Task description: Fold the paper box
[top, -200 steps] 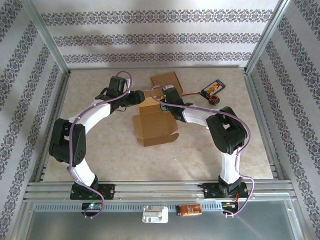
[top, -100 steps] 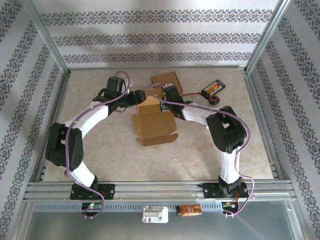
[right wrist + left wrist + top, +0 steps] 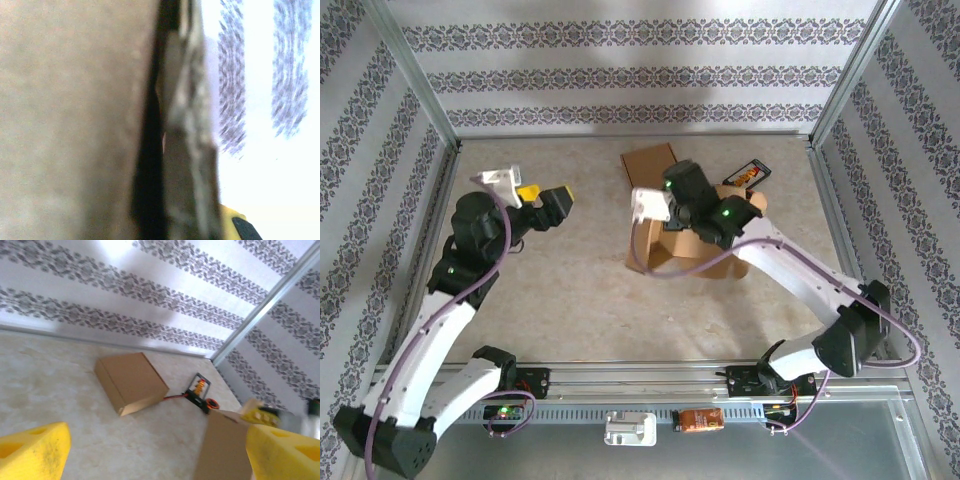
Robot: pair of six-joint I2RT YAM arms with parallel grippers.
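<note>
Since a second ago my left arm has pulled back off the paper box (image 3: 700, 258) to the left side of the counter (image 3: 580, 300). The box has shifted right and toward the far side. Left arm now: elbow low by the near edge, forearm rising, wrist level. Left fingers (image 3: 545, 200) are released, spread wide over bare counter, well apart from the box; the wrist view shows the yellow tips at both lower corners.

Right arm: elbow out by the right rail, forearm reaching in toward the middle, wrist bent over the box. Right fingers (image 3: 672, 214) are clenched on a cardboard wall of the box. The right wrist view is blurred: cardboard edge up close, one yellow fingertip (image 3: 232, 224) beside it.

The box sits right of centre under my right wrist, looks tipped up. A second closed box (image 3: 650, 160) lies just behind it, and a small black gadget (image 3: 744, 176) to that one's right.
</note>
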